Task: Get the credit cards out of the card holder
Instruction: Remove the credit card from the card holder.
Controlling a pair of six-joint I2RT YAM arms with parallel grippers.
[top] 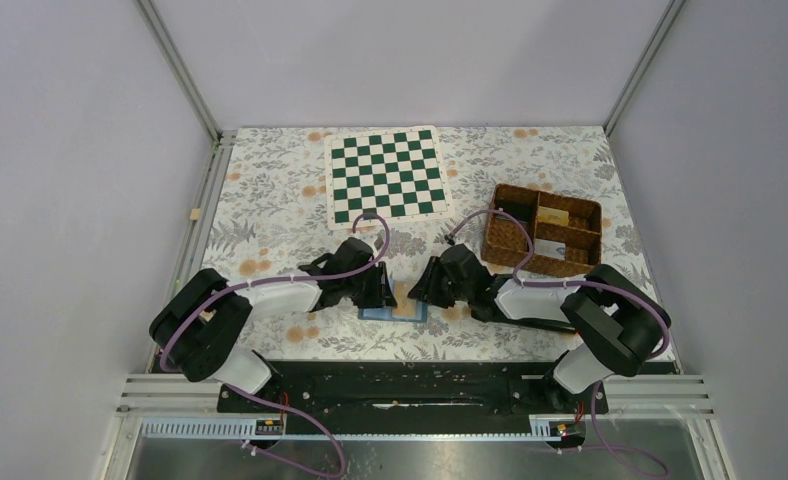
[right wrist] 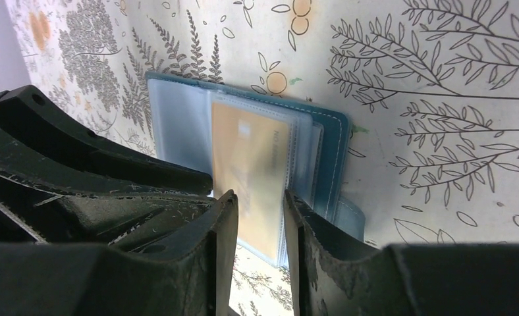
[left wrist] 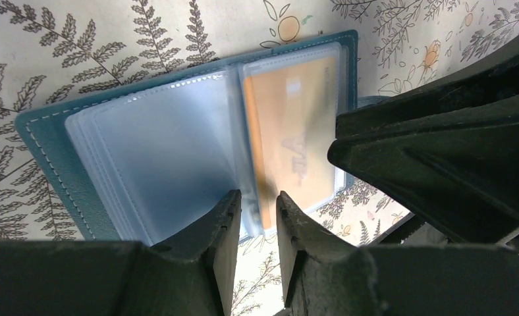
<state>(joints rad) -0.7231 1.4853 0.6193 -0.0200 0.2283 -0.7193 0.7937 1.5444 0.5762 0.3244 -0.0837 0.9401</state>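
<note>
Credit card (left wrist: 290, 131), tan-gold, is lying in a clear sleeve (left wrist: 171, 151) of the open blue card holder (left wrist: 46, 151), at the near side of the table (left wrist: 59, 59). Left fingers (left wrist: 225, 230) are straddling the sleeves' near edge by the fold, narrowly parted. Right fingers (right wrist: 220, 230) are straddling the card's near short end, its long axis running straight away from them. Whether either pair is pinching, I cannot tell.

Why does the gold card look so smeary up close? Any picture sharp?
Left wrist view: the credit card is blurred, its print smeared, though the card holder stitching is crisp. Right wrist view: the card is soft too. Top external view: evenly lit, chessboard sharp.
</note>
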